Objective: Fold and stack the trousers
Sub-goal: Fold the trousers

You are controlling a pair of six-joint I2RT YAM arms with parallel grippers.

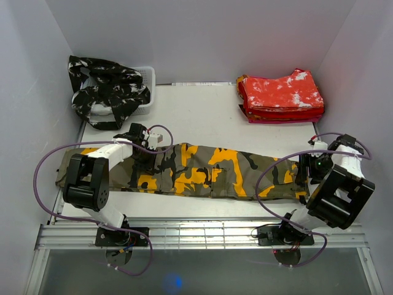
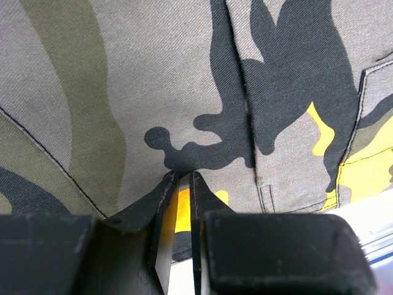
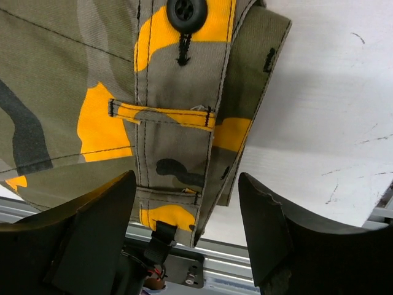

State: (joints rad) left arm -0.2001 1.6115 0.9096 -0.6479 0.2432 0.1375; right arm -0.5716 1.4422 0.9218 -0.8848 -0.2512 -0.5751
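At the upper left of the top view, black-and-white trousers (image 1: 104, 86) lie heaped over a white basket (image 1: 147, 106). They are limp cloth and will sag wherever they are lifted.

Below them, the left gripper (image 2: 181, 178) is down on the olive trousers, well in from the near edge. Its fingers are drawn to a narrow slit with a strip of orange cloth between them, which we read as flat cloth, not a pinch.

The olive trousers lie flat across the middle of the table (image 1: 202, 117), from the left edge of the frame to the right arm. We judge them light but floppy twill. They won't hold a shape, so they need a hold at both ends to lift evenly, and a seam or hem gives the firmest bite.

At the right end, the right gripper (image 3: 184, 178) stands wide open, one finger on each side of the waistband (image 3: 178, 153) and clamping nothing. The waistband is doubled and stitched, with a belt loop (image 3: 163, 115) and a button (image 3: 186, 12), so it is the stiffest place to grip.

At the upper right, red-and-white trousers (image 1: 282, 95) sit folded in a pile.
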